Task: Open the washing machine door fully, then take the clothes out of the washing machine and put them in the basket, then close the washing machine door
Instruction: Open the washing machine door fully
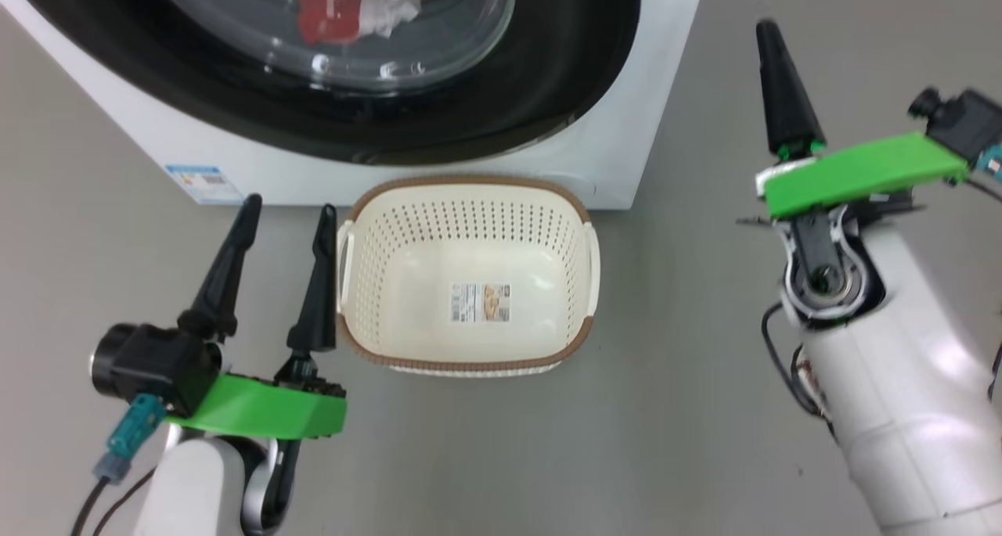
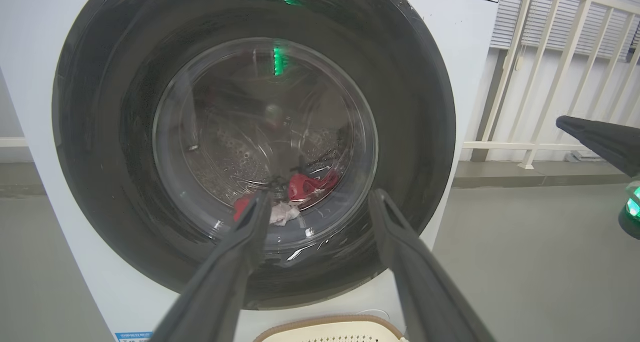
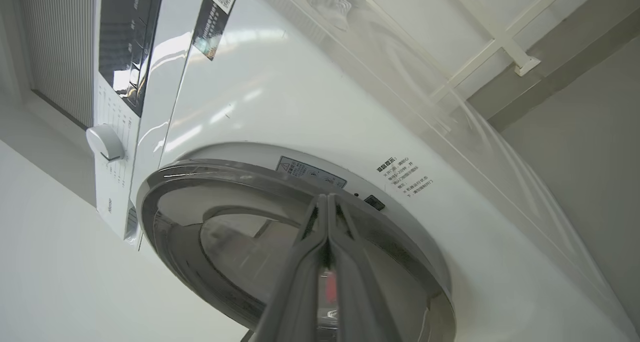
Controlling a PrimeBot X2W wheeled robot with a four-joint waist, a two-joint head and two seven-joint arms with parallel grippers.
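Head view: big white washing machine (image 1: 626,160), its round glossy black-rimmed glass door (image 1: 564,90) shut, red fabric clothes (image 1: 329,12) inside. Cream perforated plastic basket (image 1: 470,181) sits just before the machine. My left end effector (image 1: 290,204) is open; my right end effector (image 1: 769,34) is closed and empty. Hazard: fingers slipping off that slick rim.

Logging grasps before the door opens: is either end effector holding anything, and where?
Nothing is held. The left end effector is open beside the basket; the right end effector is shut, empty.
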